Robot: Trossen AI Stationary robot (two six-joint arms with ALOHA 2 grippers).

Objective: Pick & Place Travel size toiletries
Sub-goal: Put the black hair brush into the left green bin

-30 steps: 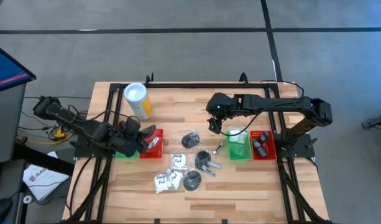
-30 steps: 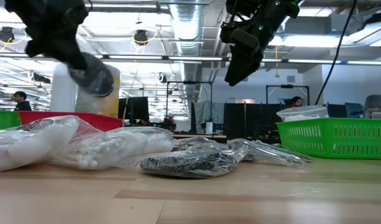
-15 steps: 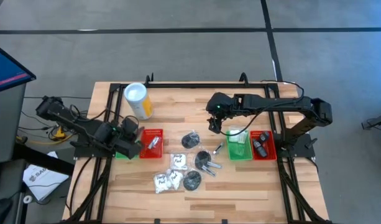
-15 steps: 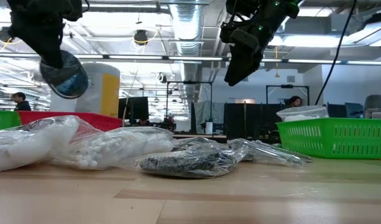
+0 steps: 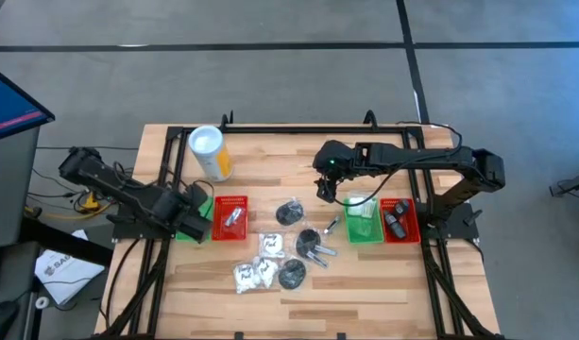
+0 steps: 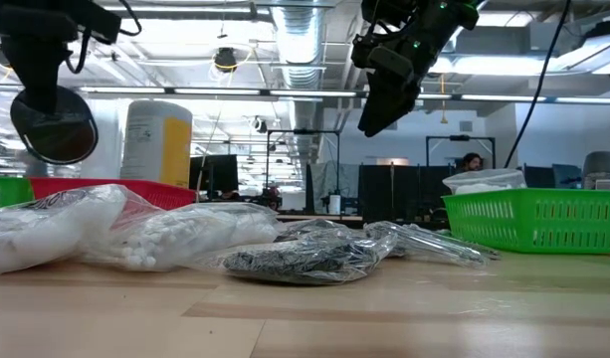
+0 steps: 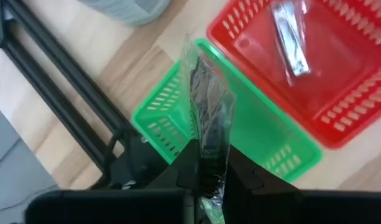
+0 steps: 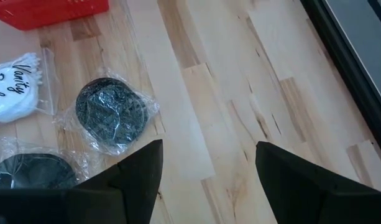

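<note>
**Left Arm Carries a Wrapped Disc to the Green Tray**

High view puts the left gripper point(image 5: 196, 215) over the green tray point(image 5: 206, 205) at the table's left side, next to the red tray point(image 5: 219, 229), which already holds one small silvery tube point(image 5: 233, 216). Seen from the wrist, the jaws are pinched on a black round disc point(image 7: 207, 115) sealed in crinkly clear film, held edge-on above the tray's open plastic lattice; from table height the disc point(image 6: 54, 125) hangs in the air, a dark flat round. This looks like the carry-and-place step, and the next move would call for lowering the packet inside the tray walls and then parting the fingers (the film is slippery and may cling to a pad).

Across the table the right gripper point(image 5: 325, 192) hovers near the second green tray point(image 5: 363, 229), jaws wide apart with nothing between them. Below it, on the pale wooden slats, lie the remaining toiletries: another film-wrapped black disc point(image 8: 110, 115), glossy and wrinkled, a white sachet point(image 8: 13, 87) with dark script, soft and puffy, and more wrapped items near the table's middle. A yellow cylinder point(image 5: 209, 151) with a white top stands behind the left trays.
</note>
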